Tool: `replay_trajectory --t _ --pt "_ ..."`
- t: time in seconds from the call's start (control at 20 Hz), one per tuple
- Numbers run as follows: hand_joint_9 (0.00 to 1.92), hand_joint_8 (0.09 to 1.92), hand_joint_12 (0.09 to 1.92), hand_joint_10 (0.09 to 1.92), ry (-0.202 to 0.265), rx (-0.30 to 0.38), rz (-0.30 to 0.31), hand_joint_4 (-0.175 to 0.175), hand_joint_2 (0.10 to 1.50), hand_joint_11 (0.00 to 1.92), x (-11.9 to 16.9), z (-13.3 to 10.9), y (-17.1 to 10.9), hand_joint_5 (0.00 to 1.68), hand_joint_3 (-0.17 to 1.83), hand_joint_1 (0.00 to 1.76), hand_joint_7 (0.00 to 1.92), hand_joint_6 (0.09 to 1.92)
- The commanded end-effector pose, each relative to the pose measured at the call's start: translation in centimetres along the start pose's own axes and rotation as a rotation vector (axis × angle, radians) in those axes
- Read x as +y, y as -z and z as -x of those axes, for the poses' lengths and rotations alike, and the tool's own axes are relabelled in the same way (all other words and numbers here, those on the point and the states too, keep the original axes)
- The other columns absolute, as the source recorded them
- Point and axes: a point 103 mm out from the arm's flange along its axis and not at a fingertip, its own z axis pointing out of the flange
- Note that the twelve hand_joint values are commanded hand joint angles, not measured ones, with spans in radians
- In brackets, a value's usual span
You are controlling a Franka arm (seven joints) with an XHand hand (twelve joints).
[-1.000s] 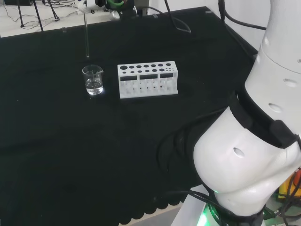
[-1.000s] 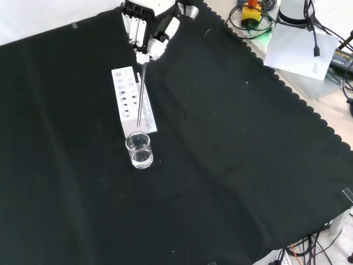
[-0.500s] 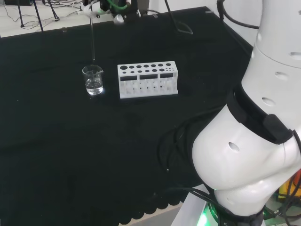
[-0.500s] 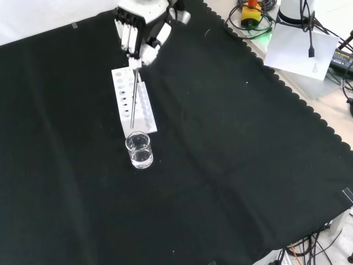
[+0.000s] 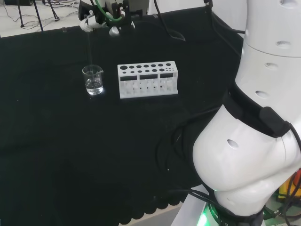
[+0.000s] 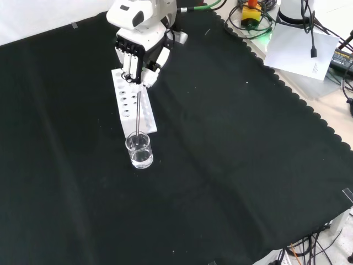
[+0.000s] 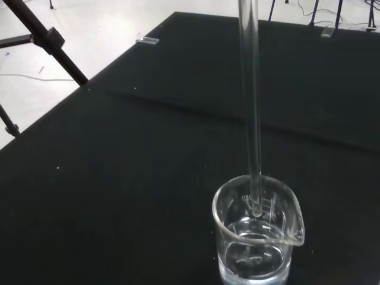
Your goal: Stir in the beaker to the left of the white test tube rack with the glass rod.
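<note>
Here's the robot hand [image 6: 139, 55] above the white test tube rack [image 6: 133, 107] in the front view, fingers curled and pinching the top of the glass rod [image 6: 135, 113]. The rod hangs nearly upright from that pinch, running down across the rack in this view and reaching the mouth of the beaker [image 6: 138, 150].

Over to the wrist view, and this is the telling angle: the glass rod [image 7: 250, 101] drops straight down, and its rounded lower end sits just inside the rim of the beaker [image 7: 257, 234], near the middle of the mouth, above the clear liquid pooled in the bottom. The tip looks clear of the liquid surface, though with glass on glass that is hard to call for certain.

From the head view, the beaker [image 5: 93, 79] stands on the black-clothed worktop [image 5: 70, 155] just left of the test tube rack [image 5: 148, 79], the two close but apart. The glass rod [image 5: 89, 49] shows faintly as a pale vertical line rising from the beaker's mouth to the robot hand [image 5: 89, 22] at the far edge of the cloth. The rack's holes look empty from here.
</note>
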Motion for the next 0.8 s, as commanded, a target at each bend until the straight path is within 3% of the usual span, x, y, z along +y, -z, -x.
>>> replay_trajectory --t 0.05,0.8 --pt "1.63 1.2 0.73 0.93 0.005 -0.001 -0.023 -0.175 1.14 1.65 0.5 0.4 -1.9 1.29 -0.17 1.3 1.07 0.17" --pt "1.63 1.2 0.73 0.94 0.032 0.007 -0.05 -0.175 1.14 1.65 2.6 0.0 -4.7 1.3 -0.17 1.3 1.07 0.16"
